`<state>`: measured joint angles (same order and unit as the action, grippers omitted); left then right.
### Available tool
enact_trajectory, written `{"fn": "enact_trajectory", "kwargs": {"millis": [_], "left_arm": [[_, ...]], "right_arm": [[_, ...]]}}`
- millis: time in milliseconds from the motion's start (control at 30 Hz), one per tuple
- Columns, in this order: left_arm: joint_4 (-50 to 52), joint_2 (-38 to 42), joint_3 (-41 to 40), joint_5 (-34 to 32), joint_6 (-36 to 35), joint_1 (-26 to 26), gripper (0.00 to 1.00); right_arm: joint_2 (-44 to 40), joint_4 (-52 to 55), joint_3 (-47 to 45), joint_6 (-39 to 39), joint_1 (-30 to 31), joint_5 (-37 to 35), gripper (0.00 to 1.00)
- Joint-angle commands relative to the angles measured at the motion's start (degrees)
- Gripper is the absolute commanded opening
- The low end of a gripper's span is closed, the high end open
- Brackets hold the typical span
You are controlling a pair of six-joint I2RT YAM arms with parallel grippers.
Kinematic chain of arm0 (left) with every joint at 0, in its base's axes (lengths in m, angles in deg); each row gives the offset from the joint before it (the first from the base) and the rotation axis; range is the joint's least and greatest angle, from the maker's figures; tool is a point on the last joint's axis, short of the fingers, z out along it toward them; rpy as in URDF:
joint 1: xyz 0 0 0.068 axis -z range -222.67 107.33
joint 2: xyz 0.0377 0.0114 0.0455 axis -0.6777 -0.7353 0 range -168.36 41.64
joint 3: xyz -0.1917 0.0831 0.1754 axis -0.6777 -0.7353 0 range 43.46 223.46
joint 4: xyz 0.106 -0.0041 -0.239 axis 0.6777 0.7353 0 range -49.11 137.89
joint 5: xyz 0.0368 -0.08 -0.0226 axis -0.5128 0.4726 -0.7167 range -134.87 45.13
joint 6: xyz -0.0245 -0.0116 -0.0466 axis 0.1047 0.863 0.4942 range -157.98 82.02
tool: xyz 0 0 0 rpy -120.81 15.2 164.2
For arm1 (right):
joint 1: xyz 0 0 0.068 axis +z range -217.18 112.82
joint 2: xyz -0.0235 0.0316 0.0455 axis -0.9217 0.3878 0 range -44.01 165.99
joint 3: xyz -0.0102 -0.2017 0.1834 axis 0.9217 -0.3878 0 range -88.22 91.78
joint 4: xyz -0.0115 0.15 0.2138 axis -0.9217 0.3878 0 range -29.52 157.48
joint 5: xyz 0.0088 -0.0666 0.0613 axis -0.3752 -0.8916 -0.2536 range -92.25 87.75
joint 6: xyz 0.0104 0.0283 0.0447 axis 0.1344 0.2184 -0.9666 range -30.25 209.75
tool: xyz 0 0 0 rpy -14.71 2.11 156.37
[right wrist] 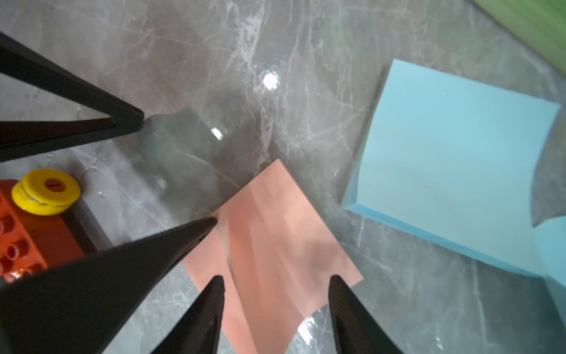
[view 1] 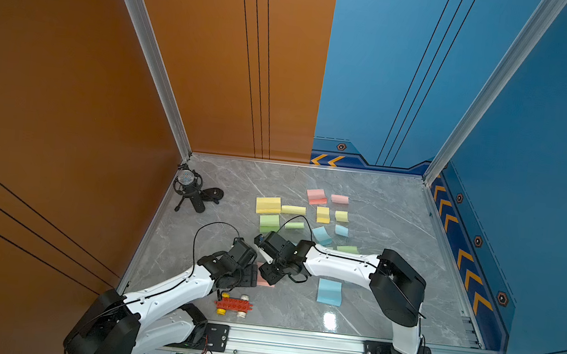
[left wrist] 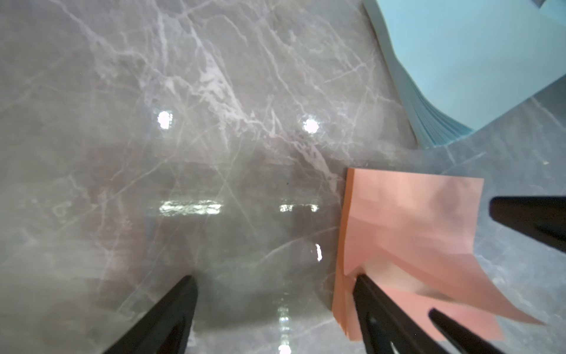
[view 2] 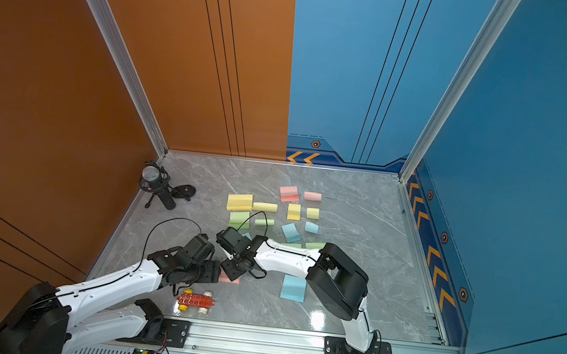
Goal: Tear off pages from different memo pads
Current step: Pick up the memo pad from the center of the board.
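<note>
Beyond the big blue memo pad (view 1: 329,292), other memo pads (view 1: 268,205) are seen with curled pages (view 1: 293,209) already torn off beside them. The blue pad itself looks untouched. Just beside it, the pink memo pad (left wrist: 343,303) is judged in progress. The left gripper (left wrist: 274,277) is spread wide, with one finger pressed on the pad's edge. The right gripper (right wrist: 277,277) is unclenched, astride it. The curled-up top page (left wrist: 477,291) is shown only by the wrist views; in both top views the pad is mostly hidden.

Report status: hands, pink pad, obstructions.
Left hand open, one finger on pink memo pad edge. Right hand open, straddling its lifted top page. Red toy car and blue pad nearby, not touching.
</note>
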<state>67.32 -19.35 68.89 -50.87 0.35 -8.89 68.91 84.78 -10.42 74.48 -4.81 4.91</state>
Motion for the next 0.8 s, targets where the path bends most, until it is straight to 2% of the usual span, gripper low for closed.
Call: {"fn": "enact_trajectory", "kwargs": {"millis": [0, 267, 600, 667, 767], "left_arm": [[-0.4, -0.2, 0.3, -0.3, -1.3, -0.6, 0.84], [-0.5, 0.4, 0.0, 0.5, -1.4, -0.6, 0.84], [-0.5, 1.8, -0.4, 1.6, -1.6, -2.0, 0.84], [-0.5, 2.0, -0.4, 2.4, -1.8, -2.4, 0.84], [-0.5, 3.3, -0.3, 4.5, -1.7, -2.8, 0.84]], "right_arm": [[-1.3, -1.5, -0.9, -0.5, -0.4, 4.2, 0.56], [0.2, -1.3, -0.3, -0.3, -1.5, 4.3, 0.4], [2.7, 4.4, 3.4, 5.4, -0.3, 4.3, 0.38], [3.1, 5.3, 4.3, 6.2, -0.3, 5.2, 0.27], [3.4, 7.4, 6.1, 7.1, -1.3, 6.1, 0.03]]}}
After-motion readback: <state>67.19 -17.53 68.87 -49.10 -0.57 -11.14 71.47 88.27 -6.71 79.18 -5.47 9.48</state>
